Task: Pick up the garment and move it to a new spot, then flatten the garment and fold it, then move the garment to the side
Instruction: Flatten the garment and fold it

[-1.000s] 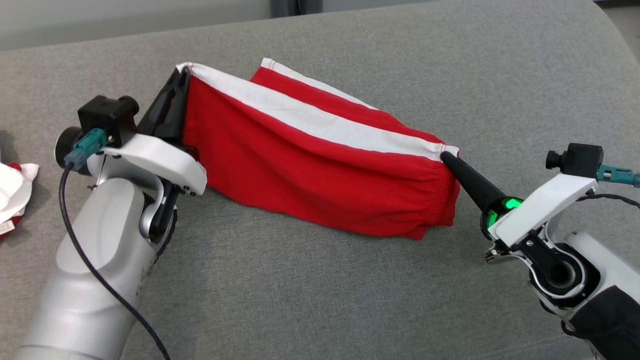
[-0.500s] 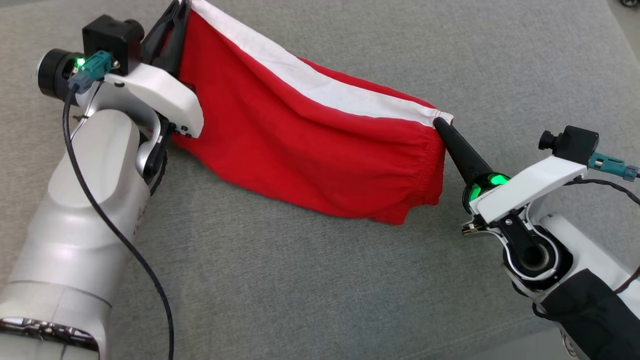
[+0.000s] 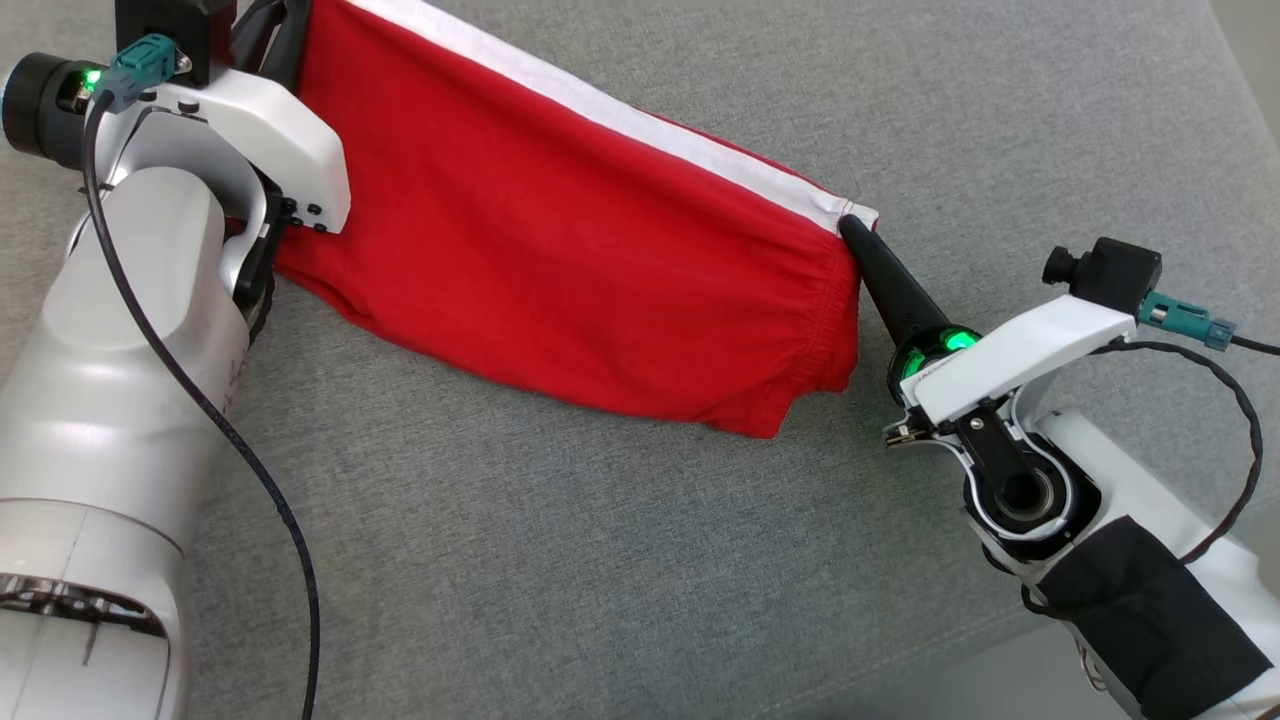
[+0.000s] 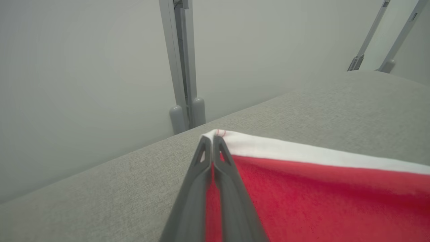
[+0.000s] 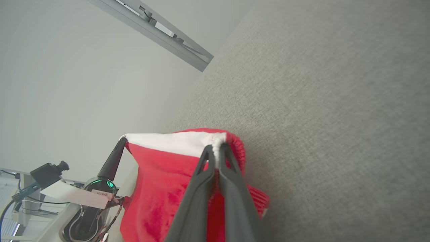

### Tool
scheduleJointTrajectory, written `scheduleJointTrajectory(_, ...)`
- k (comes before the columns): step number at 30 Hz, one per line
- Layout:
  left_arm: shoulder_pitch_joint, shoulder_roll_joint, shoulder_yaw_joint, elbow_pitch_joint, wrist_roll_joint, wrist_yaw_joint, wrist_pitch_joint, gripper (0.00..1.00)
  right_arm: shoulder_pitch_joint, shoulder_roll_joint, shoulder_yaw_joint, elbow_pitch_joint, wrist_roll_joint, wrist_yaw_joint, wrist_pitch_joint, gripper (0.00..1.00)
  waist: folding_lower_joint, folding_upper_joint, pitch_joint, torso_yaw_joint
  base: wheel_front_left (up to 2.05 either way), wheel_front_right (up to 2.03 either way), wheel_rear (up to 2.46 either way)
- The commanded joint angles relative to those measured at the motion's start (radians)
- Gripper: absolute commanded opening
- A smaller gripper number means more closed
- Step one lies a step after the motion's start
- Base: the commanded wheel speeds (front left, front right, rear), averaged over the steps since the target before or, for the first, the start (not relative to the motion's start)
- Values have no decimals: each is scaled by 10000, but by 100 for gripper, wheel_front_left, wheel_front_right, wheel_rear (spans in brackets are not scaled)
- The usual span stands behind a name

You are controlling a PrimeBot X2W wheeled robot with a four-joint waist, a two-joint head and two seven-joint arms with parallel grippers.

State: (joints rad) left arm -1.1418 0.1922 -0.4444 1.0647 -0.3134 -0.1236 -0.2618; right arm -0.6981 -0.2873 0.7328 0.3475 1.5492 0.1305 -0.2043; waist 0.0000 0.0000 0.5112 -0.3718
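The garment [image 3: 560, 240] is red cloth with a white band along its top edge, stretched between my two grippers above the grey cushion [image 3: 600, 560]. Its lower red part hangs slack, and a gathered hem bunches at the right end. My left gripper [image 4: 212, 140] is shut on the garment's white left corner [image 4: 218, 133]; its dark fingers [image 3: 268, 22] run off the top of the head view. My right gripper [image 3: 850, 224] is shut on the white right corner [image 5: 216, 139], fingers pointing up and to the left. The right wrist view also catches the left gripper [image 5: 123, 139] pinching the far corner.
The cushion's far edge [image 4: 141, 148] meets a pale wall with a metal post [image 4: 183, 67] behind it. Its right edge curves down at the upper right [image 3: 1235, 80], and its front edge runs past my right forearm [image 3: 1130, 600].
The camera has shifted. Both grippers keep their hold and have come down with the garment. The rear red layer that lay on the cushion now hangs hidden behind the front.
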Motion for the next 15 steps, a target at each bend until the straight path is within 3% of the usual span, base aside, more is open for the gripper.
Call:
scheduleJointTrajectory(1,-182,60,-35,128,50,-46,-43,0,-146,-5,-13,82,-18,6,-90,0,0,0,92,-64,0,0,0)
scheduleJointTrajectory(8,-417,30,-170,723,98,-51,-43,0,-277,142,44,383,85,6,39,0,0,0,287,-173,0,0,0)
scheduleJointTrajectory(9,-417,24,-163,756,80,-53,-43,0,-294,155,49,408,96,6,56,4,0,0,306,-177,0,0,0)
scheduleJointTrajectory(10,-425,19,-158,782,64,-55,-43,24,-311,172,54,418,95,6,61,20,0,0,327,-181,0,0,0)
scheduleJointTrajectory(11,-438,9,-160,798,60,-57,-41,62,-315,181,49,471,96,6,49,42,0,0,342,-176,0,0,0)
scheduleJointTrajectory(12,-457,-1,-158,808,49,-58,-41,62,-322,198,32,503,104,6,28,99,0,0,355,-169,0,0,0)
scheduleJointTrajectory(13,-478,-4,-104,770,5,-40,-31,100,-337,216,23,540,110,6,12,100,0,0,366,-158,0,0,0)
scheduleJointTrajectory(15,-473,-11,-40,647,-27,6,-31,100,-368,237,-26,644,129,6,-41,100,0,0,368,-124,0,0,0)
